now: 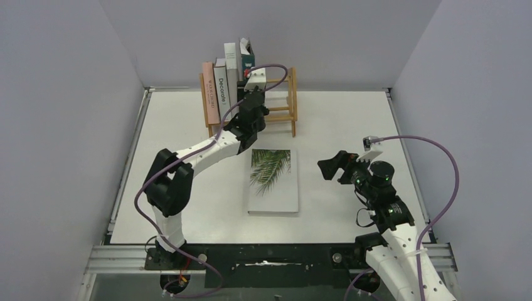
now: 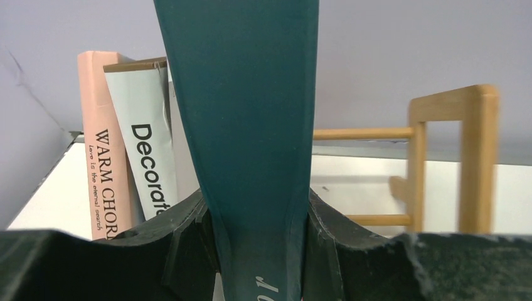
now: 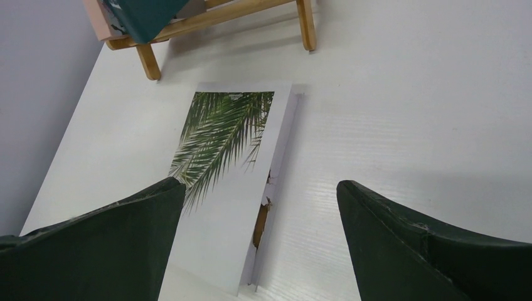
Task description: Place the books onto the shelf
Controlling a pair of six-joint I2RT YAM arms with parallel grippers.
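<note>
Teal book (image 2: 251,125), clamped upright between left fingers (image 2: 182,248), suits slotting onto shelf (image 2: 475,157); right fingers (image 3: 94,251) gape empty to the right of palm-leaf book (image 3: 219,157).

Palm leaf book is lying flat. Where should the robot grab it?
The palm leaf book lies flat, so only its thin edges offer a grip. Probably pinch its long right edge, coming in low from the right: the open right end effector is nearest that side.
</note>
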